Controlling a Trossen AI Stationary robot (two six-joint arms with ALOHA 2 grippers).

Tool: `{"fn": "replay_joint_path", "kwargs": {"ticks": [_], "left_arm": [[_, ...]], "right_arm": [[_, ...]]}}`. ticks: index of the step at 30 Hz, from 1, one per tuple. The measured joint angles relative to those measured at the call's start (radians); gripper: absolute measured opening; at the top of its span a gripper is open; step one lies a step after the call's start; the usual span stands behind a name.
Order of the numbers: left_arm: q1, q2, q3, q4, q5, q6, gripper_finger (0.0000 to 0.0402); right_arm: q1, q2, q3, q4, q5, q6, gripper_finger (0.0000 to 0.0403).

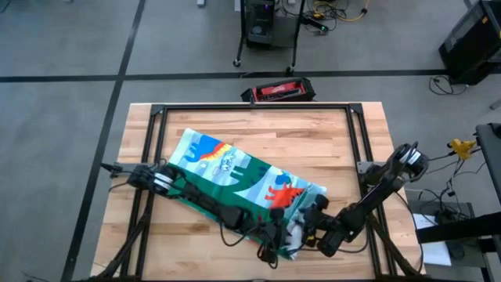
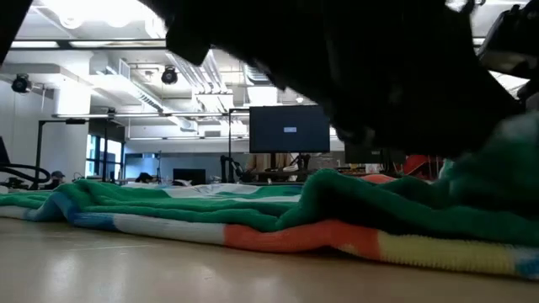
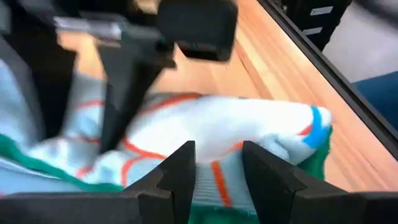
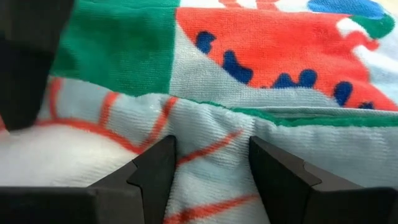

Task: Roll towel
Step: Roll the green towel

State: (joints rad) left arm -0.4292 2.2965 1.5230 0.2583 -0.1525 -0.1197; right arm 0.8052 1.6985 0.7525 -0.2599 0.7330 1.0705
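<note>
Rolling begins at the near end of the towel (image 1: 235, 176), which lies folded and slanted across the middle of the wooden table (image 1: 329, 137). Left gripper (image 1: 275, 235): arm laid along the towel's near edge, jaws narrowly parted with a fold of striped cloth pinched between them, as the left wrist view shows. Right gripper (image 1: 309, 227): just beside the left, at the same bunched end, jaws parted a little wider astride a raised fold (image 4: 211, 140); whether the fingers press on the cloth cannot be told.

Likely fault: with both grips crowded at one end, the far end lies free and the roll could skew or loosen. A shallow pinch could also slip off the thick pile.

Hidden: in the low view dark arm parts block the working end, and in the high view the grippers cover it.
</note>
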Motion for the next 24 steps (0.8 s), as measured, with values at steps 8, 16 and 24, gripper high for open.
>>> {"fn": "replay_joint_path", "kwargs": {"ticks": [8,16,24], "left_arm": [[-0.002,0.054,0.003,0.053,0.010,-0.016,0.0119],[-0.002,-0.006,-0.001,-0.051,0.017,0.066,0.0119],[-0.017,-0.053,0.001,-0.245,0.036,0.029,0.0119]], "right_arm": [[0.004,-0.030,0.000,-0.003,-0.033,-0.041,0.0190],[0.004,-0.021,0.000,0.003,-0.035,-0.022,0.0190],[0.006,-0.014,0.000,0.009,-0.035,-0.007,0.0190]]}}
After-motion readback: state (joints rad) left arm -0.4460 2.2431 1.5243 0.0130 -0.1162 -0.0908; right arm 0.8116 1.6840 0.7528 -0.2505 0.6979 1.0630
